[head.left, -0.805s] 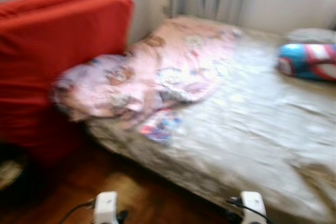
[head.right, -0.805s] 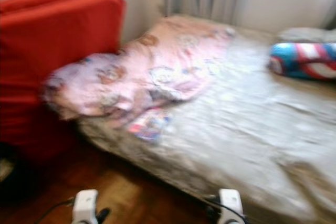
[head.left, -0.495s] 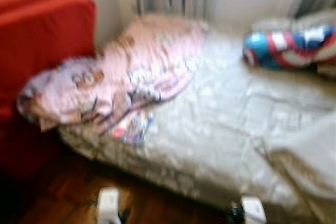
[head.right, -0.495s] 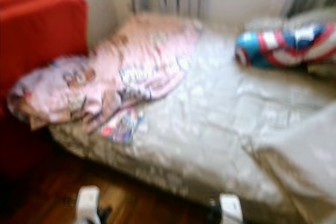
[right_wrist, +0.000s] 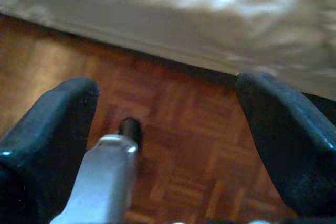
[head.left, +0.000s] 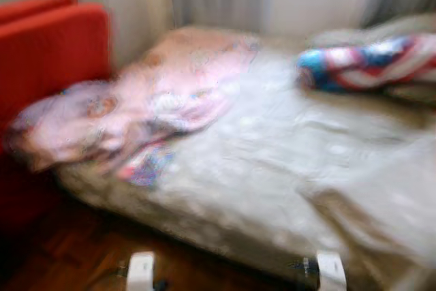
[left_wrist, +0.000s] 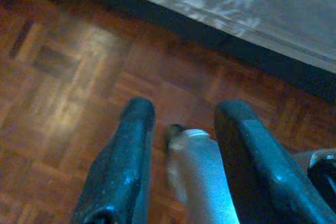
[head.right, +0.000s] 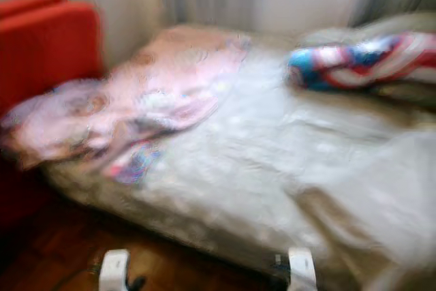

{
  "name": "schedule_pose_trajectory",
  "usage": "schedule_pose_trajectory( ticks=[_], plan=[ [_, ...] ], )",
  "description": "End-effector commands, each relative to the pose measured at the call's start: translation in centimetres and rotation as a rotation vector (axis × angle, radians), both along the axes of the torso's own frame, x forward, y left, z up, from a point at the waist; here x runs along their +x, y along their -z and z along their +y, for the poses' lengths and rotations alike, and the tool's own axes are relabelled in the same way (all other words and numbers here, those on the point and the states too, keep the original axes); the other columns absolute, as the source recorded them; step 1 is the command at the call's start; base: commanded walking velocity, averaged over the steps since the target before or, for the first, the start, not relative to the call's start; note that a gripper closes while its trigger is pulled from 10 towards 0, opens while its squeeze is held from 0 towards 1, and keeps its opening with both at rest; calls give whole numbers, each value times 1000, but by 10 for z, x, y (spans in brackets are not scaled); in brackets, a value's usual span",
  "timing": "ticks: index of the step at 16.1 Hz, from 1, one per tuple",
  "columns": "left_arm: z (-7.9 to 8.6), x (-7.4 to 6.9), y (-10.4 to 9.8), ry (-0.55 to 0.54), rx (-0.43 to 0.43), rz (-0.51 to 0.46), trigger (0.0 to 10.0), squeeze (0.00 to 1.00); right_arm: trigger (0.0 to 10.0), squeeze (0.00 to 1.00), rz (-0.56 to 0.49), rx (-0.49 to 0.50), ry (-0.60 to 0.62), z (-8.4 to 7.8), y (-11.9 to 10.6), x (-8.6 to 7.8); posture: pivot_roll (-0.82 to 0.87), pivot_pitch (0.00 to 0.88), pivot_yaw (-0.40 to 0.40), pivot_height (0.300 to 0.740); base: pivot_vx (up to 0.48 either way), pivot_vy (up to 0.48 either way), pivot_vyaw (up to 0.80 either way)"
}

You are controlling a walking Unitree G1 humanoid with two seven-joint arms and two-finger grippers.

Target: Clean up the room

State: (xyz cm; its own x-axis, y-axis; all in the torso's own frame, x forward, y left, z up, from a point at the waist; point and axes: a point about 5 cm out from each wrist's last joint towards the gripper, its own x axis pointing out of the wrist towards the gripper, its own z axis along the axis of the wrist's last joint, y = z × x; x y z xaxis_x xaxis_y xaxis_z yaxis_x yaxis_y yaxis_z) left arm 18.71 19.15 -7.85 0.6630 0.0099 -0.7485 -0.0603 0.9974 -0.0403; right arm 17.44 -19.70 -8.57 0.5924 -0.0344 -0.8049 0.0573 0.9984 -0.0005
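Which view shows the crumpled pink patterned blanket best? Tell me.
The left eye view: the crumpled pink patterned blanket lies whole on the bed's left side, though blurred. The right eye view shows the same; the wrist views show parquet floor.

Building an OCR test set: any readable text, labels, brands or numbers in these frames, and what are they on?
None readable.
Pink printed blanket: cartoon figures, blurred; no words legible.
Small colourful item at the blanket's edge: too blurred to read.
Red, white and blue pillow: pattern, no legible text.
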Motion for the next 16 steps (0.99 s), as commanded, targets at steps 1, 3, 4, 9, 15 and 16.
schedule_pose_trajectory(
  ticks=[1,3,4,9,15,16],
  plan=[
    [3,-2,1,6,11,8,10000,0,10000,0,31,20,-4,7,5,-8,50,44,-8,740,0,-285,-731],
    [2,-2,1,5,11,7,10000,0,10000,0,31,19,-6,7,5,-8,52,47,-10,740,0,-285,-725],
    [3,-2,1,2,12,8,10000,0,10000,0,31,19,-6,7,5,-7,51,52,-10,740,0,-285,-719],
    [4,-3,1,-4,14,10,10000,0,10000,0,21,18,-2,7,4,-6,49,65,-12,740,0,-283,-576],
    [3,-2,1,-30,4,3,10000,0,10000,0,8,24,2,7,3,-5,40,76,-20,740,0,0,0],
    [3,-2,1,-32,3,2,10000,0,10000,0,7,25,1,7,3,-4,40,77,-20,740,0,0,0]
  ],
)
